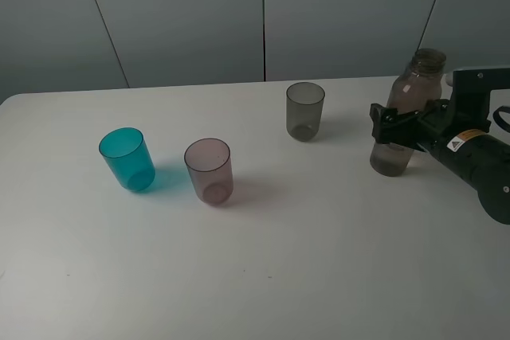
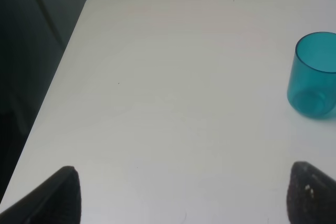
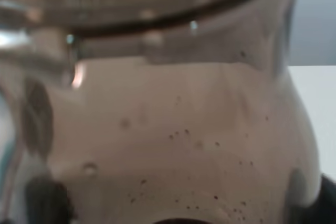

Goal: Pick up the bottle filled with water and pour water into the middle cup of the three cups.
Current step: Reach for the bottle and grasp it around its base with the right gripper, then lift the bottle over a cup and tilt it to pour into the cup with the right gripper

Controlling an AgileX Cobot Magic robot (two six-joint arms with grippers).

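The smoky brown-pink bottle point(image 1: 408, 109) stands upright at the table's right, capless, with water in it. My right gripper point(image 1: 397, 127) is shut around its middle; I cannot tell if its base still touches the table. The bottle fills the right wrist view point(image 3: 168, 129), with dark fingertips point(image 3: 47, 200) at the picture's lower edge. The three cups stand in a slanting row: teal point(image 1: 127, 158), pinkish-mauve middle cup point(image 1: 209, 170), smoky grey point(image 1: 305, 111). My left gripper point(image 2: 184, 198) is open and empty over bare table, with the teal cup point(image 2: 314, 74) ahead of it to one side.
The white table point(image 1: 319, 260) has a rounded far left corner point(image 2: 94, 1) and a left edge close to my left gripper. Grey wall panels point(image 1: 263, 13) stand behind the table. The grey cup stands nearest the bottle.
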